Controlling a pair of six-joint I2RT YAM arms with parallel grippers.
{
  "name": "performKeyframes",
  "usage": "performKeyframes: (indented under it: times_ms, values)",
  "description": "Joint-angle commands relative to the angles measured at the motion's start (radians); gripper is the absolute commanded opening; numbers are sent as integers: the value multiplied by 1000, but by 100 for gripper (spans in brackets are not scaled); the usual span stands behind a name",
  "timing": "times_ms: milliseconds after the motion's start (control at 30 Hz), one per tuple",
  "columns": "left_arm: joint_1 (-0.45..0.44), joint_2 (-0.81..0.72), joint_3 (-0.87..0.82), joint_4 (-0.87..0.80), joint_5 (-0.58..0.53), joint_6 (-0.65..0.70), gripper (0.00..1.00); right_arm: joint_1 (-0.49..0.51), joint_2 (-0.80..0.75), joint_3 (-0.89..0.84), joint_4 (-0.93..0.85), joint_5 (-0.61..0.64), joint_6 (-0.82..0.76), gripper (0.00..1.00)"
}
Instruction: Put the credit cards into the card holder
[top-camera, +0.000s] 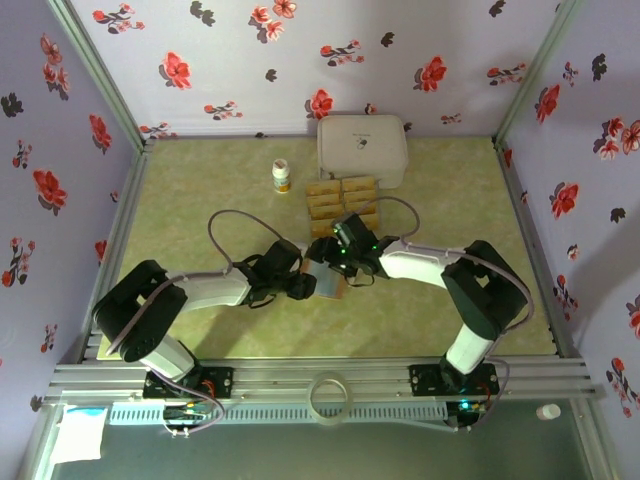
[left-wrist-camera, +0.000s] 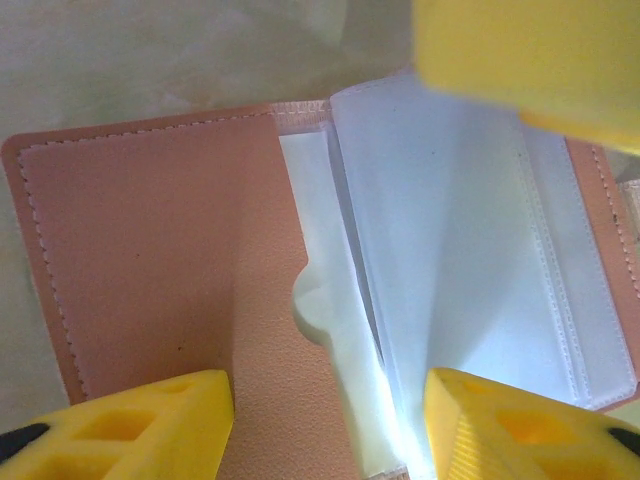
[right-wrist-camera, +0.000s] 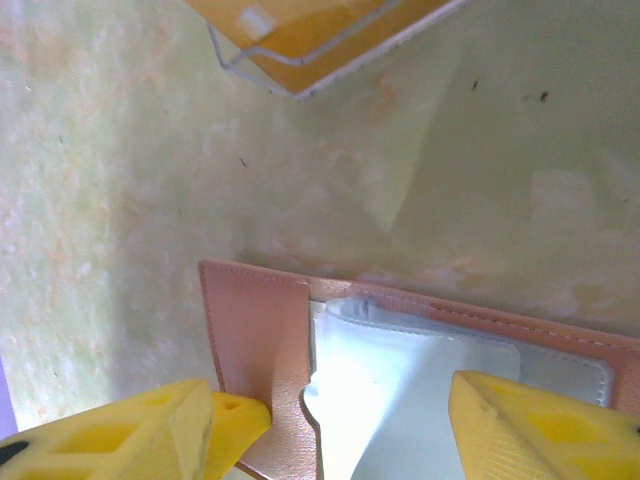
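Centrally in the top view, the left gripper (top-camera: 302, 287) sits just left of the open card holder (top-camera: 332, 286). Its jaws are spread. The left wrist view shows its fingers (left-wrist-camera: 150, 430) apart over the pinkish-tan flap and clear pockets, pinching nothing. Immediately right, the right gripper (top-camera: 350, 266) is also spread over the holder. The credit cards (top-camera: 342, 204) lie in rows at upper centre, below the white box (top-camera: 362, 148).
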Motion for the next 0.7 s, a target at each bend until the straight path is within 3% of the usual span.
performKeyframes:
  times_ms: [0,667]
  values:
    - [-5,64,-38,-21,0,-6,55,-10,-34,-25,-42,39,-15,64]
    - [-5,77,-43,-8,5,-6,55,3,12,-25,17,4,2,60]
